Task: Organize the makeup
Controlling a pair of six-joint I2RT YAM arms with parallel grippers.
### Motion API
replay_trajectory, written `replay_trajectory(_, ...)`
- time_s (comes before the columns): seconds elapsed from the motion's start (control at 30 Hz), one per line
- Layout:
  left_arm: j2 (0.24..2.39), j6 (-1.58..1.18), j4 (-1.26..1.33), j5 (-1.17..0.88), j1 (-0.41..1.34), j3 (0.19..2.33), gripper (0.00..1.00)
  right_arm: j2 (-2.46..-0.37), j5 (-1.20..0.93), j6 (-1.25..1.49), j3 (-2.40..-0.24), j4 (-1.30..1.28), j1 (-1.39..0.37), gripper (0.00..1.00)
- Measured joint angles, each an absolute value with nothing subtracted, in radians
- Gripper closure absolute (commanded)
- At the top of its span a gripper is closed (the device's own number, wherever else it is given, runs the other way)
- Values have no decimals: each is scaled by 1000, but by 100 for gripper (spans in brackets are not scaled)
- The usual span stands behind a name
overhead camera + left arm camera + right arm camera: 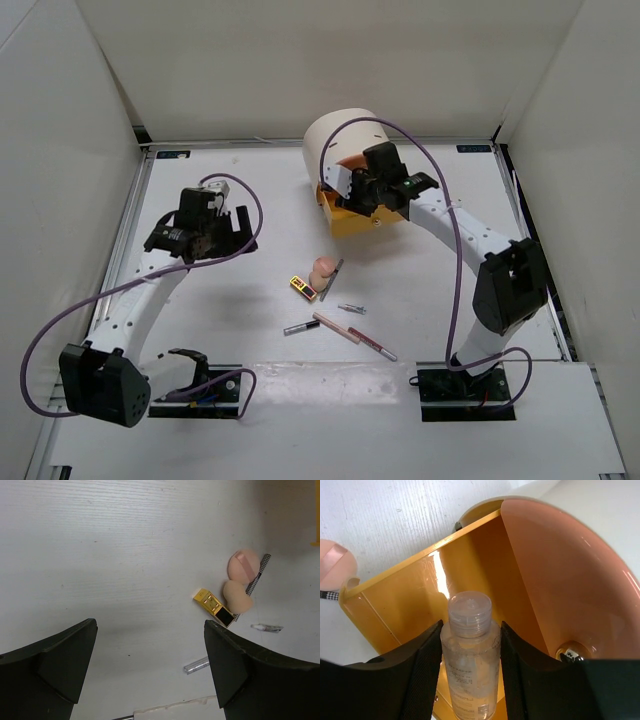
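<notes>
Drawer [410, 590], orange, stands open at the front of the cream cylindrical box [340, 135] at the far middle of the desk [250, 300]. Right wrist view: a clear bottle [470, 670] with a ribbed clear cap sits upright inside the drawer walls, and the right gripper [470, 650] is clamped on its body, one black finger on each side. Cannot tell whether the bottle's base touches the drawer floor. The pale pink front face of the box rises above the drawer. The top view shows none of this: the right arm covers the drawer's inside and the bottle.

Left gripper [150, 630] hangs over bare desk left of centre, jaws spread wide, nothing between them.

Remaining makeup lies loose on the desk between the two arms, well apart from the box. Left wrist view separates two peach sponges [243, 566] touching each other, the farther one with a pink strip across it; the top view shows them as two as well. A checkered pencil [260, 575] lies against both. A gold lipstick [214, 606] lies just beside the nearer sponge. A small clear tube [267, 627] and a silver tube [196, 665] lie nearer the arm bases. Only the top view shows two pink pencils [336, 328] lying end to end on a diagonal, nearest the bases
</notes>
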State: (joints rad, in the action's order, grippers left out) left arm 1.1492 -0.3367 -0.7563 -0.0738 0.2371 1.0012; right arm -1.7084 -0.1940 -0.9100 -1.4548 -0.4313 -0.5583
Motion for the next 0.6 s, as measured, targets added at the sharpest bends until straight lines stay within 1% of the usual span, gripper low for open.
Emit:
replay_trajectory(0.03,1152,-337,-752,-77,240,1001,2,-1708,-194,-913,-1455,-432,-557,51)
replay_trajectory(0.1,1156,-337,-741,-83,251,1001,2,-1708,-194,-916,-1459,-431,-556,48)
replay_trajectory(0.27,1190,-328,-708,-88,308,1002,2,-1708,-193,-908,-1472,-429,-554,30)
replay_trajectory(0.3,1208,-326,-705,-85,326,1003,2,-1708,-194,-904,-1475,-427,-554,24)
replay_trajectory(0.37,1253,-322,-702,-67,371,1010,2,-1707,-194,-896,-1477,-422,-553,17)
replay_trajectory(0.47,1309,-322,-698,-44,442,1021,2,-1696,-196,-885,-1477,-419,-552,10)
replay_trajectory(0.53,1332,-323,-689,-35,487,1024,2,-1679,-199,-870,-1477,-420,-552,8)
replay_trajectory(0.6,1345,-323,-669,-34,527,1025,2,-1642,-204,-844,-1470,-415,-551,9)
